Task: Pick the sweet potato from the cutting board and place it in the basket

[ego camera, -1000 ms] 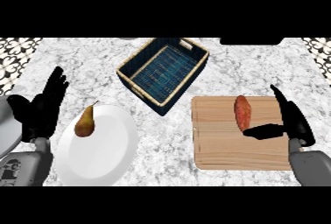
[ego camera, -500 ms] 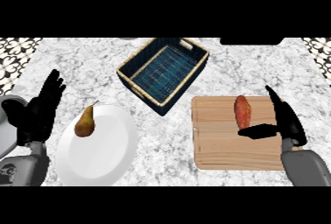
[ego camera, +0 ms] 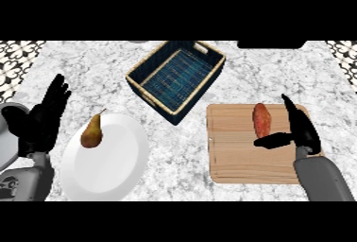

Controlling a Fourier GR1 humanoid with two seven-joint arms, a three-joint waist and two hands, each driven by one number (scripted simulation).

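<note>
- The right hand [ego camera: 296, 130] is held open beside the sweet potato [ego camera: 262, 120] on the cutting board [ego camera: 237, 156], thumb out, positioned for a grasp.
- The basket [ego camera: 180, 80] is seen waiting.
- The left hand [ego camera: 43, 116] is rested open, holding nothing.

We see a grey-white marbled bench [ego camera: 90, 66], a dark blue basket [ego camera: 178, 80] with tan rim, pale wooden cutting board [ego camera: 233, 156], orange-brown sweet potato [ego camera: 262, 120], white plate [ego camera: 111, 160], brown-yellow pear [ego camera: 91, 133].

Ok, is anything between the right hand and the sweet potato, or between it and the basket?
Nothing visible. The right hand is open beside the sweet potato on the cutting board; only bare counter separates the board from the basket.
</note>
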